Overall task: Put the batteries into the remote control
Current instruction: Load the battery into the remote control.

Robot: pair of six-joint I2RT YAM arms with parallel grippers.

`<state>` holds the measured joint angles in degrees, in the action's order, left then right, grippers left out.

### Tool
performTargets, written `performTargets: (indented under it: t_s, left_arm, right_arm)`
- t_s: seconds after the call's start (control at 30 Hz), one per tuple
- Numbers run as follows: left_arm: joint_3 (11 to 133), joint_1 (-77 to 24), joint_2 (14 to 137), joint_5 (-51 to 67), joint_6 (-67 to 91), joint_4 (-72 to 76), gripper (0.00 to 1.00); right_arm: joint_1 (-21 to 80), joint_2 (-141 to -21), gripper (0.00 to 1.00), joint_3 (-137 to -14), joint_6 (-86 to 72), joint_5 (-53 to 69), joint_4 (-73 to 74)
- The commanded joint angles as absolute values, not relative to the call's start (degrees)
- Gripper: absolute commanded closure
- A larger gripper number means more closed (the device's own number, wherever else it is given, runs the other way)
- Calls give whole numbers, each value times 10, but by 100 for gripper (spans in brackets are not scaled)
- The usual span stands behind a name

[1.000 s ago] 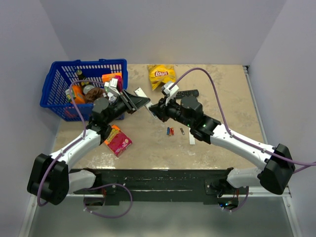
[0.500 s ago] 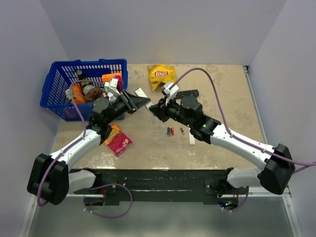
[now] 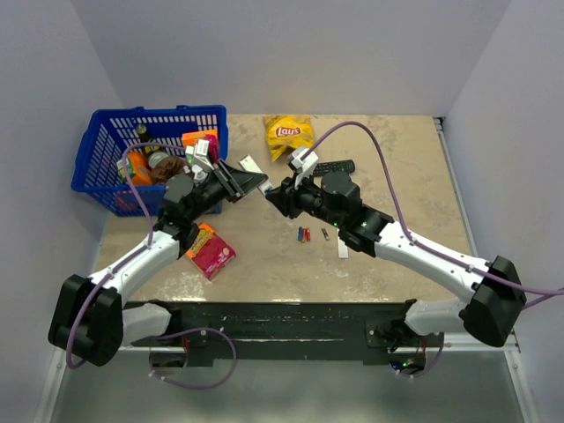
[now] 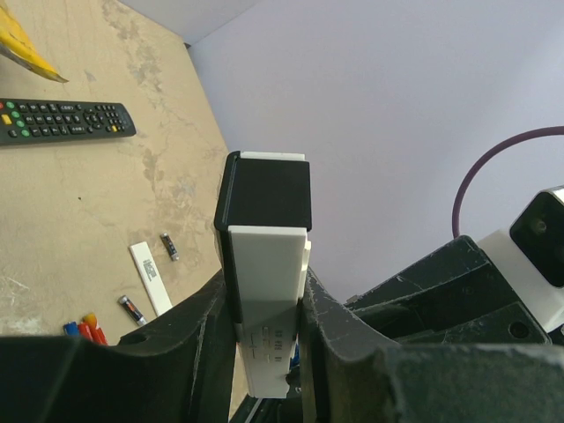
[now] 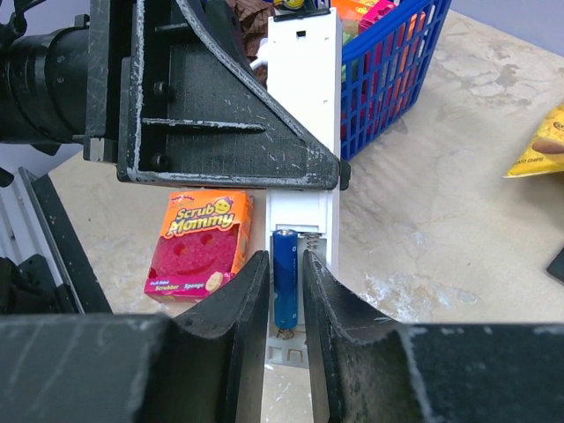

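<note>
From above, the right gripper (image 3: 275, 196) has stayed still close to the left gripper (image 3: 240, 181) over the last second, keeping the gap between them. The slim white stick remote (image 5: 304, 207) they share is only partly hidden there. Likely a cell is being pressed home. Spare blue and red batteries (image 3: 304, 234) lie on the table (image 3: 264, 273) near the remote, on its side toward the arm bases, not yet loaded

From the left wrist, the left fingers (image 4: 207, 317) are clamped on the remote's white body, its dark end pointing away from them. Its open back is turned out of sight

From the right wrist, a blue cylindrical battery (image 5: 284, 278) lies in the remote's open bay, with the right fingers (image 5: 238, 308) close on either side. Whether they pinch it cannot be told, but its lower end is in plain view
</note>
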<state>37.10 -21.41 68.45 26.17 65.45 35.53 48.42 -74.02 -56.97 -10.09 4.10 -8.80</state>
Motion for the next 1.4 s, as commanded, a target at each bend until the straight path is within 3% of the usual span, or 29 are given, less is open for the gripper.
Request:
performTargets:
  t_s: [0.0,0.37,0.63,1.0,1.37]
  left_arm:
    - [377,-215,668,271,673,418,100]
    - [381,-215,679,280,673,425,100]
    - [390,-215,689,291,671,427,100]
    - [395,-215,697,296,671,439,100]
    - [402,-214,702,309,665,439,100]
  right_arm:
    - [484,-751,75,-587,-102,34,-75]
    - [485,-751,75,-595,-92,54,-72]
    - [485,-749,65,-595,-85,45,-63]
    - [485,-751,64,-599,-80,47,-58]
    - [485,-729,43,-604,-76,23,-42]
